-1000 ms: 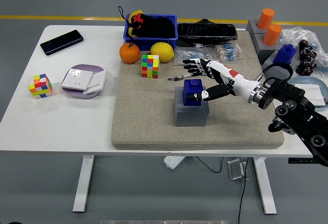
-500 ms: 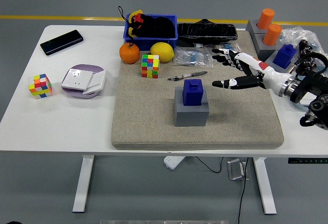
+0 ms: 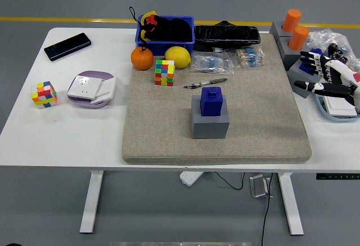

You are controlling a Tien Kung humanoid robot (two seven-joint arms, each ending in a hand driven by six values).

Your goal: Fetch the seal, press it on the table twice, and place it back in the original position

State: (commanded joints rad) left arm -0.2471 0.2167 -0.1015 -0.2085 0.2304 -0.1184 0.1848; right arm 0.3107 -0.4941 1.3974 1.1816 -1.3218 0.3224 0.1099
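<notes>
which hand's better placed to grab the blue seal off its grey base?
Right. The right hand is open at the table's right edge, the only hand in view; the blue seal sits on its grey base mid-mat. No left arm is visible.

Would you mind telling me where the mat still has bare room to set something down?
The mat is bare left of the grey block carrying the blue seal, below the Rubik's cube, and right of the block toward the right hand. Its far edge is crowded: orange, lemon, pen, packets.
</notes>
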